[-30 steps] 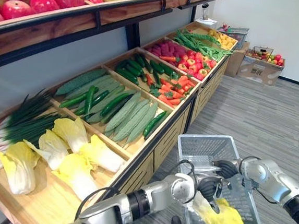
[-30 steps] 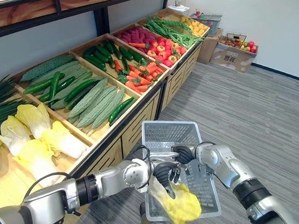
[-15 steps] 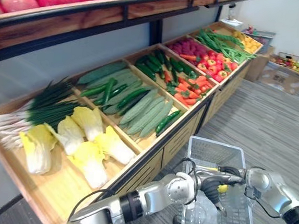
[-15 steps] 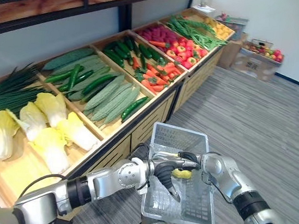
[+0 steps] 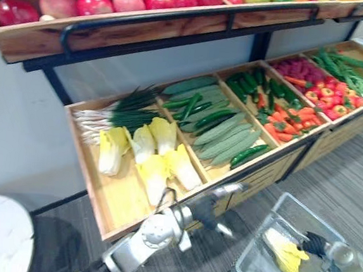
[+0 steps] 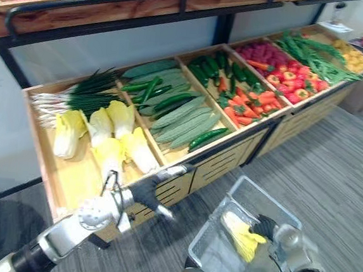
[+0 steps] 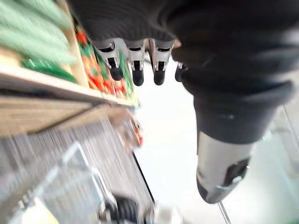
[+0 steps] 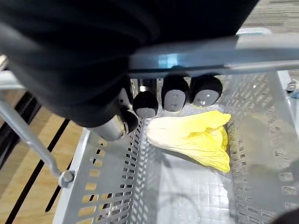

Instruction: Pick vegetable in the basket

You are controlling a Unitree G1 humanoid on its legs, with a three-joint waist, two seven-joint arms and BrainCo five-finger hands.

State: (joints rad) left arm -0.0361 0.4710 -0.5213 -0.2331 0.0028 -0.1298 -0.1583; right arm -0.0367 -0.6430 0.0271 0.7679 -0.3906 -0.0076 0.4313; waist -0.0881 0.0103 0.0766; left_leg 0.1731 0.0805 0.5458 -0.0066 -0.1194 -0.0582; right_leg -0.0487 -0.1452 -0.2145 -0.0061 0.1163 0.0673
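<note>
Right hand: fingers curled round handle of grey basket, holding it in front of shelf. Yellow cabbage lies on basket floor, below fingertips. Left hand: fingers straight and loose, thumb apart, nothing in it, in air between basket and shelf front. Wooden crate beyond holds more cabbages, spring onions, cucumbers.

Bright, even indoor light — white glare washes the left wrist view.
</note>
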